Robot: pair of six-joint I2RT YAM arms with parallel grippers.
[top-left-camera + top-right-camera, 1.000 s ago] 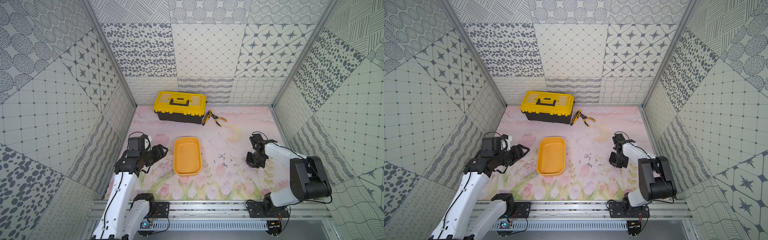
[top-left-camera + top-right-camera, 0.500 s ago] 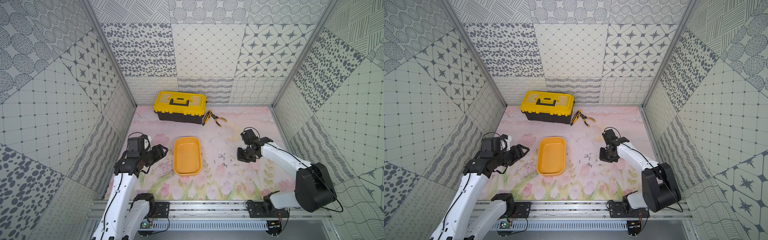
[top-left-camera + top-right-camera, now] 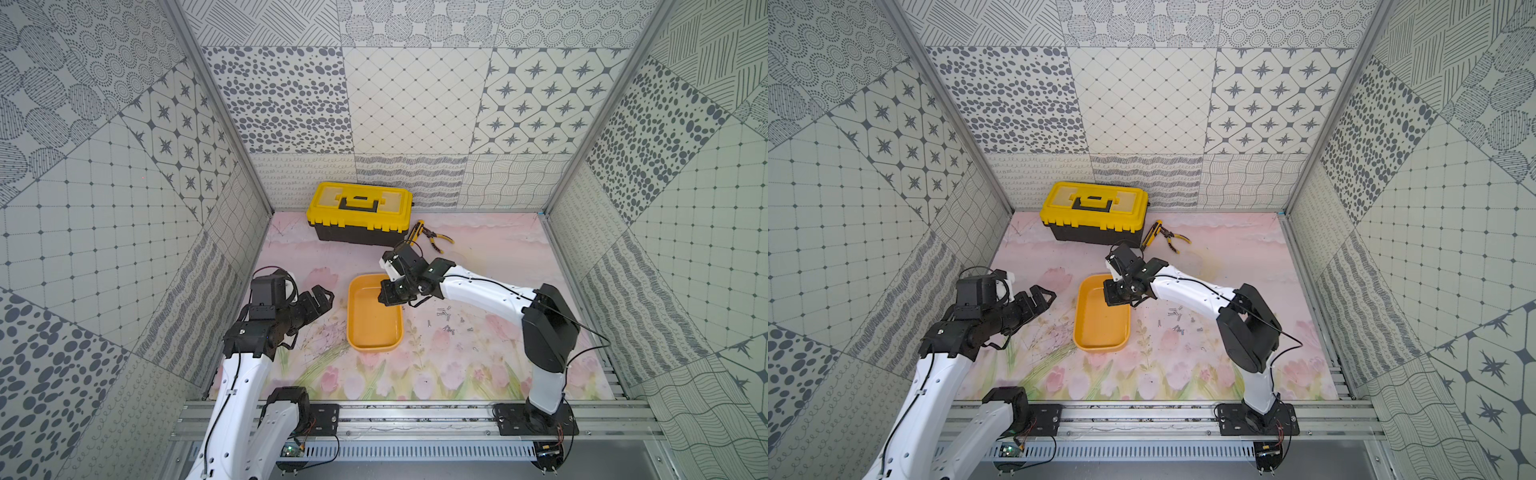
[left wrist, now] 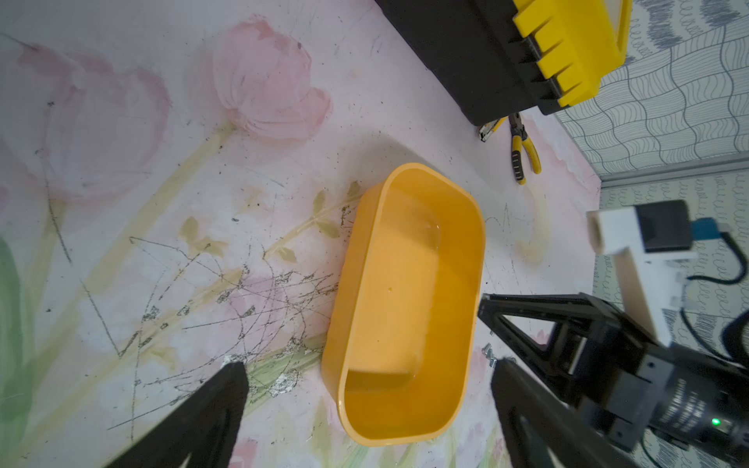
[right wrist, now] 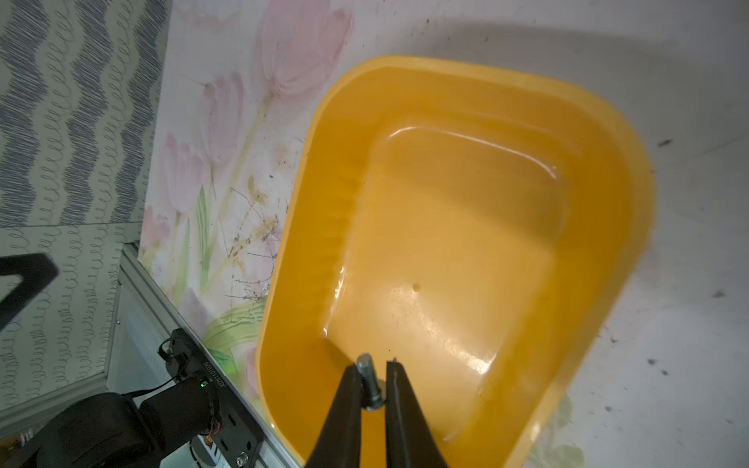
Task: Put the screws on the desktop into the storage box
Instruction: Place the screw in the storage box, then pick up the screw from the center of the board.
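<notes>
Left gripper (image 3: 326,297): hovers over the desktop (image 3: 478,257) on the near-left side, just beside the storage box (image 3: 374,328) but apart from it. Jaws stand wide apart with nothing between them; the left wrist view shows both fingers spread, with the box beyond them.

Storage box: sits flat on the desktop near the middle, long axis running near to far. The part of its floor that shows is bare yellow-orange plastic.

Loose screws (image 3: 448,330): small scattered group on the desktop, just to the right of the box and outside it. An exact count is not possible at this size.

Right gripper (image 3: 390,295): reaches in from the right, above the far right corner of the box. Jaws are narrow, pinching a single screw (image 5: 371,383) between the fingertips. In the right wrist view this screw hangs over the box interior, clear of the floor.

Far side: yellow-handled pliers (image 3: 432,239) lie on the desktop beyond the right gripper. A yellow-and-black toolbox (image 3: 359,212), lid closed, stands beside them against the back wall.
</notes>
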